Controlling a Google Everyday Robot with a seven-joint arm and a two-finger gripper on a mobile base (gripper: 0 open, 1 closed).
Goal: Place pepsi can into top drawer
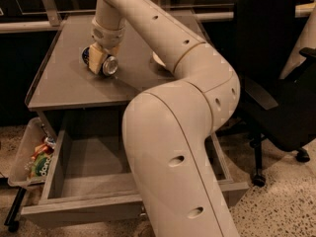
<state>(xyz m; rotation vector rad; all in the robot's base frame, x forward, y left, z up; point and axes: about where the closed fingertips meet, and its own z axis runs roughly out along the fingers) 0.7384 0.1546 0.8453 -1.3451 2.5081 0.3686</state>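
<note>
The pepsi can (108,66) lies on its side on the grey tabletop (64,85), silver end towards me, dark blue body showing at the left. My gripper (98,59) reaches down from above, and one cream finger (96,60) crosses the can's middle. The fingers sit closed around the can, which still rests on the table. The top drawer (84,169) is pulled open below the tabletop, and its plain grey inside is bare. My arm hides the drawer's right part and some of its front panel.
A white bowl (157,60) peeks out behind my arm on the tabletop. A clear plastic bin of snack packets (30,158) hangs at the drawer's left. A black office chair (276,83) stands at the right. My large arm (182,147) fills the middle.
</note>
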